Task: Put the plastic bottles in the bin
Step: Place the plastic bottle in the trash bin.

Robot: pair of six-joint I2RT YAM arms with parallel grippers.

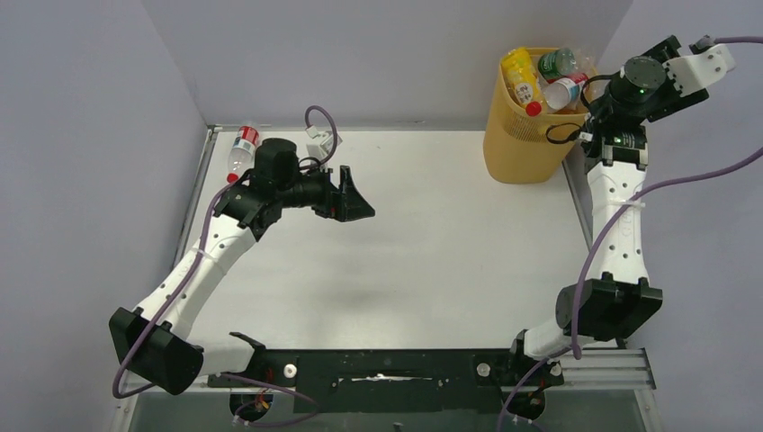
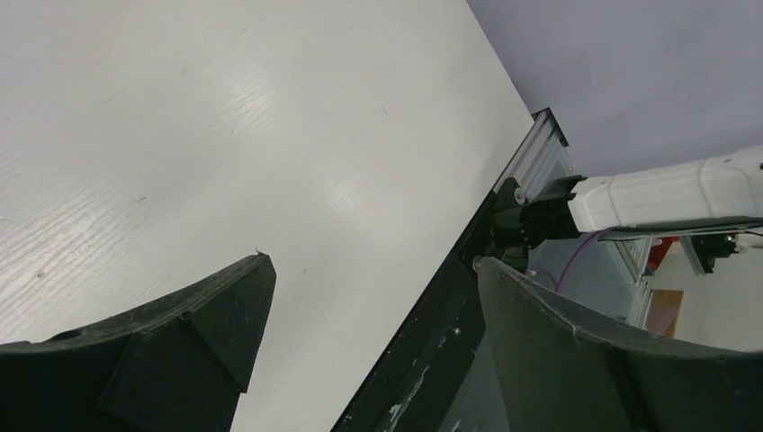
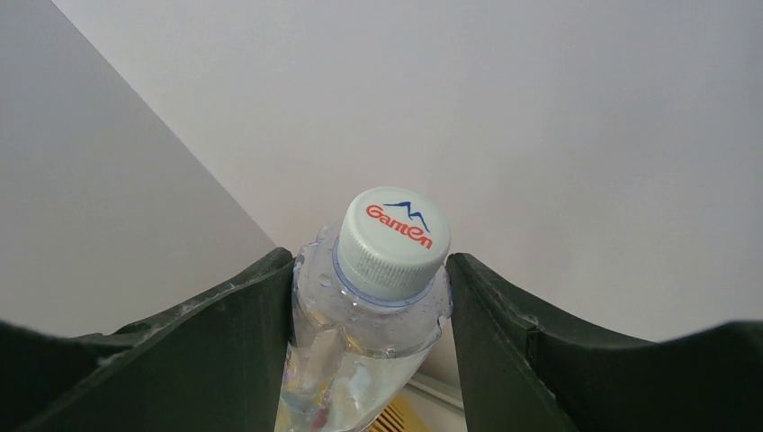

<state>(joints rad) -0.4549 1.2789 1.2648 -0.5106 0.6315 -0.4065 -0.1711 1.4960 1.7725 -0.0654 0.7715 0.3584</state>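
Pinches a clear white-capped bottle (image 3: 390, 247) in the right gripper (image 3: 370, 270) over the yellow bin (image 1: 511, 148), holds the left gripper (image 2: 374, 270) with fingers spread wide above the table (image 1: 450, 243).

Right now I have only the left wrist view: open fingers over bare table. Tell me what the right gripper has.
Observer: The right gripper is shut on a clear bottle, gripped just below its cap.
Operator: Say where it is.
Observer: At the right rim of the bin, far right corner; a yellow bottle and others lie inside.
Operator: Report any bottle not yet binned.
Observer: A red-labelled bottle lies at the far left corner, behind the left arm; the left gripper points away from it.
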